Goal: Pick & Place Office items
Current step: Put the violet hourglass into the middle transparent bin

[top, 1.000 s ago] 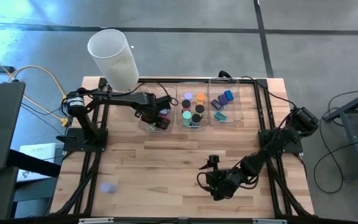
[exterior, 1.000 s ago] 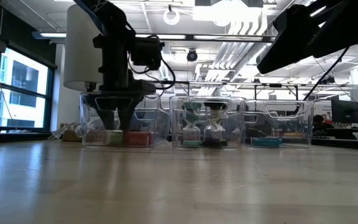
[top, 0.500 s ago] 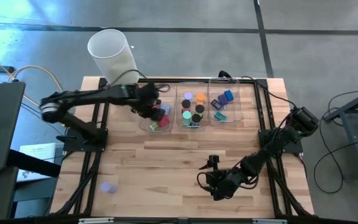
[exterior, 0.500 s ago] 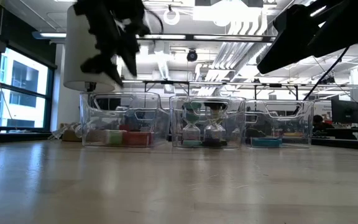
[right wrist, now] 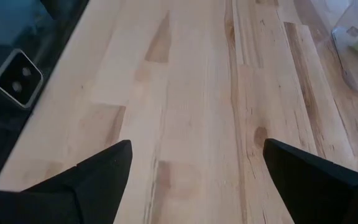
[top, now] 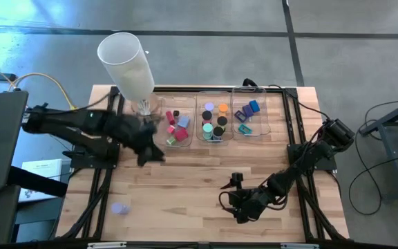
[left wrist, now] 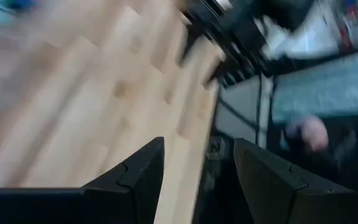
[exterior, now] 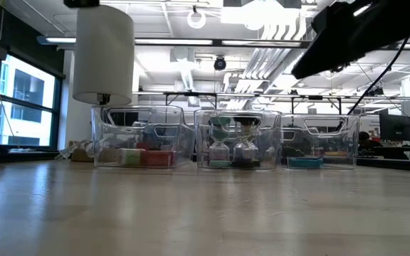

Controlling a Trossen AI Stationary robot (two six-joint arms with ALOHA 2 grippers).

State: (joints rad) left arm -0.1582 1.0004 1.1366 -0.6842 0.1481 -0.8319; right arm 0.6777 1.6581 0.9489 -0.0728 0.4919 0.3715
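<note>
left tool [top: 149, 153] empty above table, small colourful office items [top: 213, 119] in trays [top: 243, 90]

The high view looks straight down from well above, taking in the whole wooden table [top: 185, 180] and floor around it; the low view sits at tabletop level, facing across the boards toward the three clear trays [exterior: 223, 139] and the room behind; both share those trays and the white cylinder [top: 125, 63]; the left wrist view looks close along the table toward its edge; the right wrist view looks down, near the bare boards.
</note>
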